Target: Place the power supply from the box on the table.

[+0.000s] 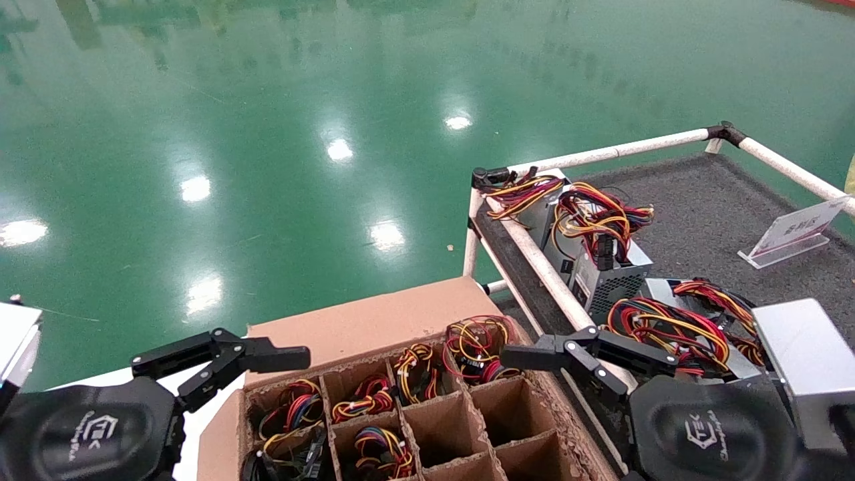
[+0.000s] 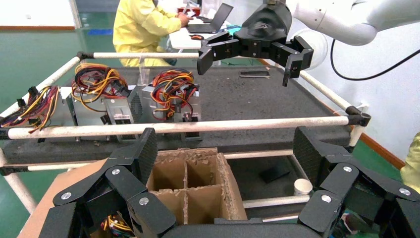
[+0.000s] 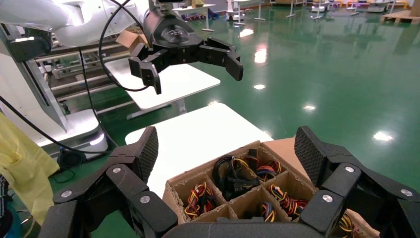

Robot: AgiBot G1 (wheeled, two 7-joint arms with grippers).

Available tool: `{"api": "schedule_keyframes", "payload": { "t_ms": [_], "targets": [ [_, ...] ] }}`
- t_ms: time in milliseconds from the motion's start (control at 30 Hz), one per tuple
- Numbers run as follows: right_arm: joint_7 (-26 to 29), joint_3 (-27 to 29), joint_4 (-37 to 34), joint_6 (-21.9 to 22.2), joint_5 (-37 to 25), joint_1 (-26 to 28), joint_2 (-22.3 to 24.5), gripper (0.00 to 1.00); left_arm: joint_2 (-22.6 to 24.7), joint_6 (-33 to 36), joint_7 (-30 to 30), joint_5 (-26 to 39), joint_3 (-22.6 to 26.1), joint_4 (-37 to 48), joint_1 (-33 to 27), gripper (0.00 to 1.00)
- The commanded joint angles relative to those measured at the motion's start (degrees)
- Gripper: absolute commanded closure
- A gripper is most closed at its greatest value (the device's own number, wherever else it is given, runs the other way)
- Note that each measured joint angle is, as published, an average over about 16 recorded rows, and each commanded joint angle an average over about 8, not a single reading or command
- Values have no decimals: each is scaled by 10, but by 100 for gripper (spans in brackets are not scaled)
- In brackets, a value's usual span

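Nearest in the head view: left pincer (image 1: 220,364) at the box's left edge, right pincer (image 1: 581,357) over the seam between box (image 1: 361,327) and surface (image 1: 708,207). Both spread wide, nothing held, nothing touched. Box cells at the back and left hold power supplies, wire coils up; the power supply (image 1: 477,351) in the back-right cell sits just beside the right pincer. Front-right cells are empty. Three or so units already lie on the grey surface near its left rail, plus a label stand (image 1: 791,234) further right. Left wrist view: left pincer (image 2: 225,163) gapes over empty cells (image 2: 188,186), right pincer (image 2: 255,54) hangs open above the surface, white rail (image 2: 198,126) in between. Right wrist view: right pincer (image 3: 225,163) open above wire-filled cells (image 3: 237,181), left pincer (image 3: 190,59) open, further off over a white side table (image 3: 198,134). Step looks like between transfers, no unit in hand. Next move likely needs a pincer lowered straight into a filled cell, closing on the metal casing, not the loose wires, then lifting clear of the grid walls.
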Motion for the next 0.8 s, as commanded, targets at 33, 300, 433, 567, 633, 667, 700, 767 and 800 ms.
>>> {"api": "schedule_keyframes", "payload": {
  "t_ms": [33,300,433,567,633,667,700,767,800],
  "targets": [
    [0,0,0,0,0,0,0,0,0,0,0,0,0,0,0,0],
    [0,0,0,0,0,0,0,0,0,0,0,0,0,0,0,15],
    [0,0,0,0,0,0,0,0,0,0,0,0,0,0,0,64],
    [0,0,0,0,0,0,0,0,0,0,0,0,0,0,0,100],
    [0,0,0,0,0,0,0,0,0,0,0,0,0,0,0,100],
    [0,0,0,0,0,0,0,0,0,0,0,0,0,0,0,100],
    [0,0,0,0,0,0,0,0,0,0,0,0,0,0,0,100],
    [0,0,0,0,0,0,0,0,0,0,0,0,0,0,0,100],
    [0,0,0,0,0,0,0,0,0,0,0,0,0,0,0,100]
  ]
}}
